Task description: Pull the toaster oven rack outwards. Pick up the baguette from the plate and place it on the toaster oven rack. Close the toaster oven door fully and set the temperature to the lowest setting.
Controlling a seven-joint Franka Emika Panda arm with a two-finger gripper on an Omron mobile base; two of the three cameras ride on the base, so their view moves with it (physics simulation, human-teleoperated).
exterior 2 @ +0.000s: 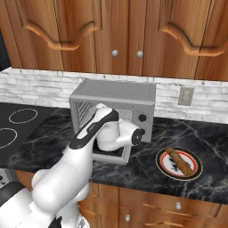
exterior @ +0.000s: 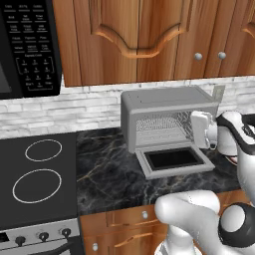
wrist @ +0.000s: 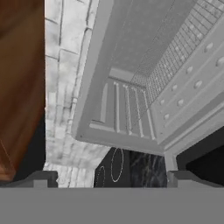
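With fingers [wrist: 40, 178] spread and empty, the gripper [wrist: 109, 177] should hook the stiff, light rack [exterior: 162, 125] at its front wire.

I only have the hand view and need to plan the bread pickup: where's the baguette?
Observer: The baguette lies on the plate, on the counter right of the toaster oven.
Operator: Is the door fully down?
Observer: Yes, the toaster oven door lies dropped open, about level.
Operator: Where's my hand relative to the oven?
Observer: The gripper is at the right end of the oven's mouth, above the door.
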